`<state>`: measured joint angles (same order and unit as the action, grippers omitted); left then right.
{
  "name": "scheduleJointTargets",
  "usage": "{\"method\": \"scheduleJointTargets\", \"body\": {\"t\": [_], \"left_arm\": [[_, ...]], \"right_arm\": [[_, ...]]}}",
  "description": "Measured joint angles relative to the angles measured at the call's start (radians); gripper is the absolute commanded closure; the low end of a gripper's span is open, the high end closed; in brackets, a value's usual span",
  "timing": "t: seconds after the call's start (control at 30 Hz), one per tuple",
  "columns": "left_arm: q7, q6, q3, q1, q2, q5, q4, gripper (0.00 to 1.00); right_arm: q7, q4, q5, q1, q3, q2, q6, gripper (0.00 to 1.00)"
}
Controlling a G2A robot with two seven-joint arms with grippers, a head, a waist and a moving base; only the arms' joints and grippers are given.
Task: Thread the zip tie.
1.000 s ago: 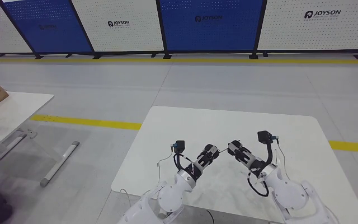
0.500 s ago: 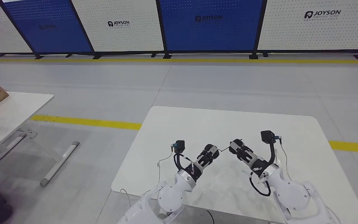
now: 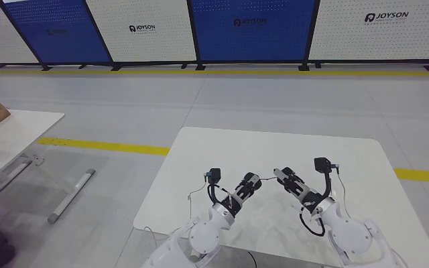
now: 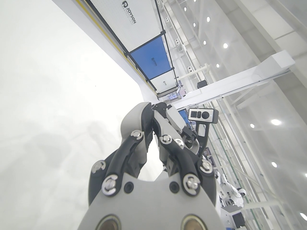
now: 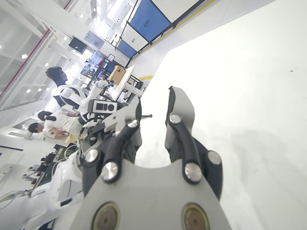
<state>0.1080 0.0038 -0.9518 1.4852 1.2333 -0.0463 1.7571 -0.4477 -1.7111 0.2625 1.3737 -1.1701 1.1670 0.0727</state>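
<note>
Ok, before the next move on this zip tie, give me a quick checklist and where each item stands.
1. Left hand shut on the zip tie: ok.
2. Right hand open, ready to take the free end: ok.
3. Free end pointing into the gap between the right hand's fingers: ok in the right wrist view; its depth in the gap: cannot tell.
4. Hands close together but not touching: ok.
5. Where the tie's head is: cannot tell.
6. Table bare under both hands: ok.

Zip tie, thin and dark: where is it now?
In the top view the thin dark zip tie sticks out of the shut left gripper towards the open right gripper, above the white table.
</note>
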Motion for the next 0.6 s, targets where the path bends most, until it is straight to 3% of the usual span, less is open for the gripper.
{"method": "scheduleJointTargets", "body": {"t": [0.27,0.43,0.5,0.6], "left_arm": [[0.022,0.012,-0.001,0.002,0.006,-0.008,-0.002,1.0],[0.021,0.011,-0.003,0.004,0.008,-0.008,-0.002,1.0],[0.019,0.009,-0.005,0.005,0.009,-0.009,0.0,1.0],[0.012,0.005,-0.007,0.01,0.009,-0.015,0.005,1.0]], "right_arm": [[-0.007,-0.009,0.035,0.019,0.009,-0.001,0.009,0.67],[-0.012,-0.005,0.047,0.015,0.018,0.001,0.004,0.85],[-0.012,-0.003,0.047,0.013,0.019,0.002,0.003,0.97],[-0.01,-0.004,0.047,0.008,0.017,0.002,-0.001,1.0]]}}
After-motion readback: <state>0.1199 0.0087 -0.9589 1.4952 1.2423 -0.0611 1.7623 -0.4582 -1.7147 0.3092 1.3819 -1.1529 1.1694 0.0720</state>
